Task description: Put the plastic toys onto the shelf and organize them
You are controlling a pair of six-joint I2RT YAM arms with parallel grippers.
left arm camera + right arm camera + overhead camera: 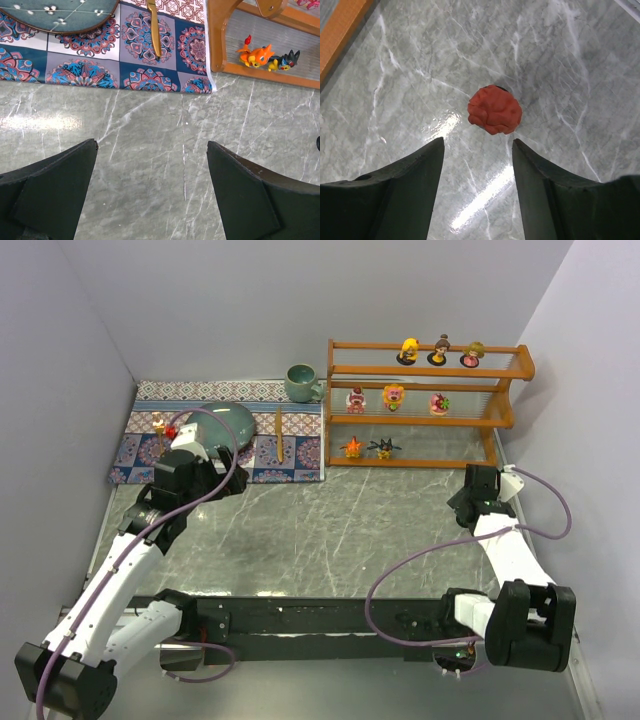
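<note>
The wooden shelf (425, 420) stands at the far right. Its top tier holds three round-headed figures (438, 351). The middle tier holds a pink bear (355, 400), a yellow-orange figure (394, 396) and a red-pink one (439, 403). The bottom tier holds an orange creature (352, 446) (256, 54) and a dark one (383, 447) (287, 60). A red lumpy toy (495, 110) lies on the marble just beyond my right gripper (477, 142) (476, 492), which is open and empty. The top view hides this toy. My left gripper (152, 145) (222, 462) is open and empty over the marble near the mat's front edge.
A patterned mat (300, 468) at the far left carries a teal plate (225, 423), a gold knife (279, 435) and a teal mug (300, 382). Small coloured bits (163, 426) sit by the plate's left, too small to identify. The shelf's edge (340, 35) shows left of the right gripper. A wall runs along the right.
</note>
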